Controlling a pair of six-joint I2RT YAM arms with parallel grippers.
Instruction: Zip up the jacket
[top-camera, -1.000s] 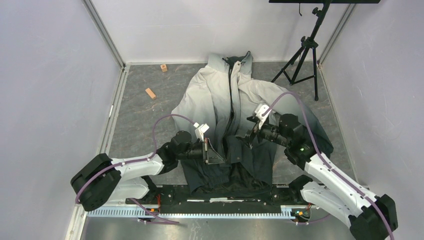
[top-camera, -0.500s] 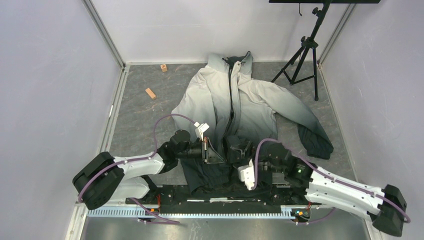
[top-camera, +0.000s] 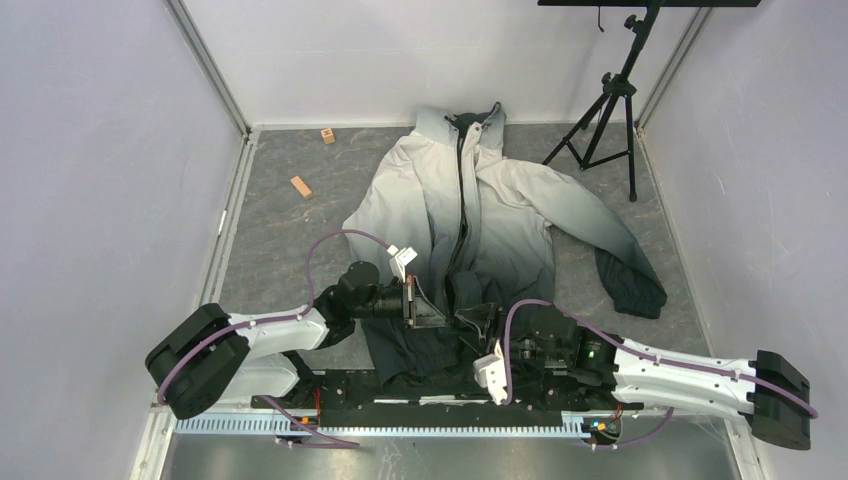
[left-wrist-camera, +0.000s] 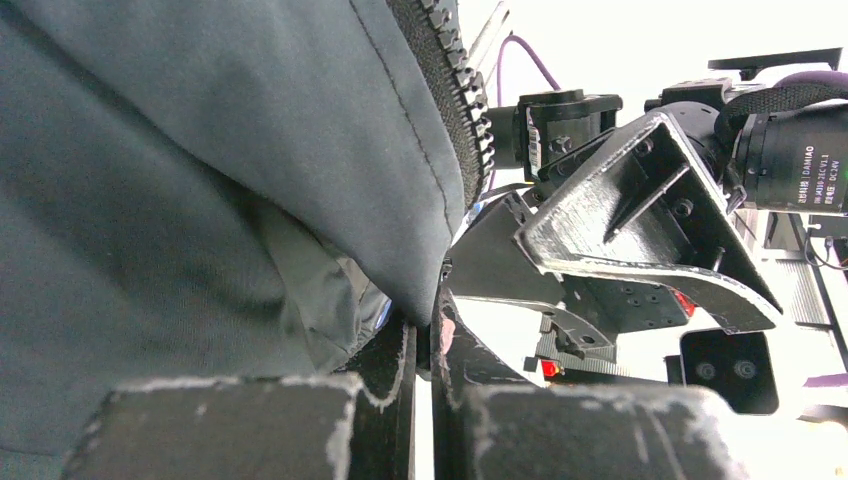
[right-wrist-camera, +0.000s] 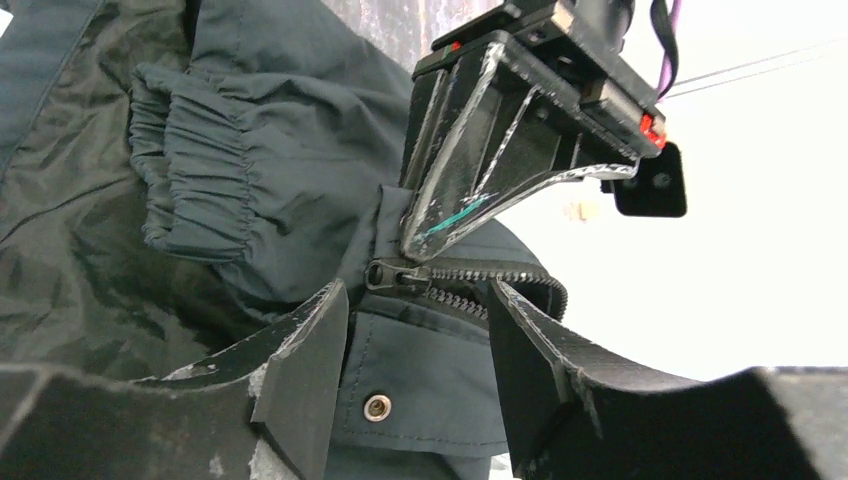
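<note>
The jacket lies flat, pale grey collar at the far end, black hem by the arm bases. My left gripper is shut on the dark hem fabric beside the zipper; in the left wrist view its fingers pinch the fabric edge below the zipper teeth. My right gripper is open, low at the hem, facing the left gripper. In the right wrist view its open fingers flank the hem flap, with the zipper slider just beyond them and a snap button between them.
Two small wooden blocks lie on the floor left of the jacket. A black tripod stands at the back right. White walls close in on all sides. A gathered sleeve cuff bunches left of the slider.
My right arm has swung from over the jacket's right side down to the hem by the bases, now facing the left gripper. The left gripper has kept its hold.
</note>
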